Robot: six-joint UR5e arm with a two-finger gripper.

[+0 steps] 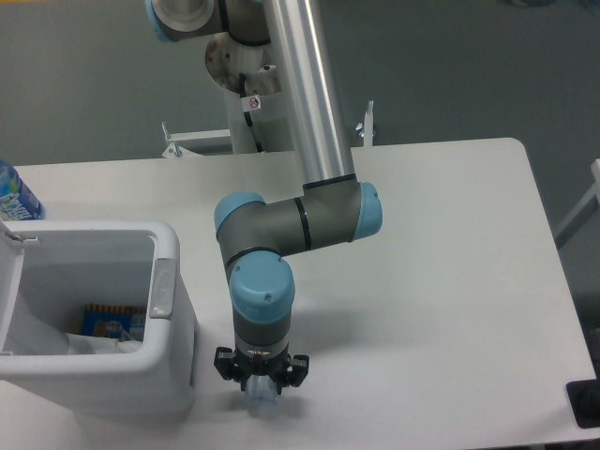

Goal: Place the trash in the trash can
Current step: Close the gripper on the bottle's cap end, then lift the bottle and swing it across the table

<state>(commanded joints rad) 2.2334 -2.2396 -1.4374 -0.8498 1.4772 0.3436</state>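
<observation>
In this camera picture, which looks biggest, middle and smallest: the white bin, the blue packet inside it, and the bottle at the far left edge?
1. trash can
2. and 3. unsure: blue packet and bottle are both partly hidden.

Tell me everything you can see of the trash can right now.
The trash can is a white rectangular plastic bin with rounded corners, standing upright at the table's front left. A grey latch tab sits on its right rim. Its white lid is hinged open to the left. Inside lie a blue-and-yellow packet and something white. A blue-labelled bottle stands behind it. The gripper is beside it on the right, not touching.
</observation>
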